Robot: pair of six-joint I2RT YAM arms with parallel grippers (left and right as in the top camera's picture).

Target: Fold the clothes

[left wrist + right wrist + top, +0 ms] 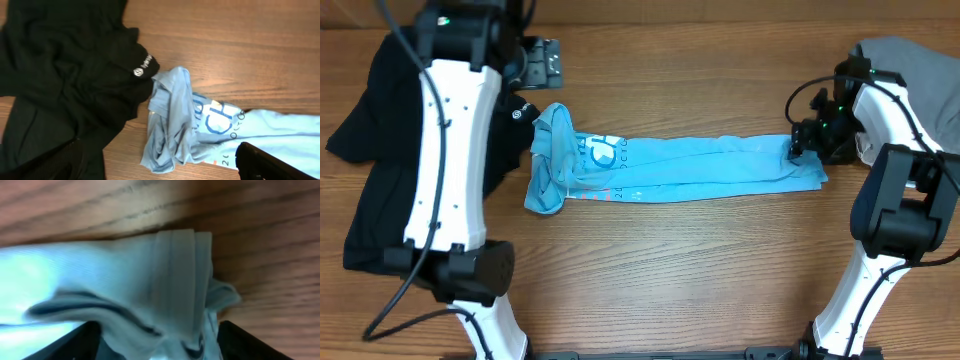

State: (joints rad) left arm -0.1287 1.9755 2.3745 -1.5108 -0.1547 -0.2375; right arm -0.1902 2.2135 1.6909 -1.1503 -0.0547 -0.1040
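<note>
The clothes, a light blue T-shirt (680,165), lie folded into a long narrow strip across the middle of the table. The strip's left end is bunched up (170,125), with blue print showing beside it. My right gripper (798,148) is down at the strip's right end. In the right wrist view its jaws stand wide apart (157,345) with the gathered blue cloth (125,275) lying between them, not pinched. My left gripper (542,62) hovers behind the strip's left end, open and empty (160,170), its fingers (270,162) well clear of the cloth.
A black shirt (380,150) with a small white logo (142,67) lies spread at the left, touching the blue shirt's bunched end. A grey garment (910,60) sits at the back right corner behind the right arm. Bare wood shows in front of the strip.
</note>
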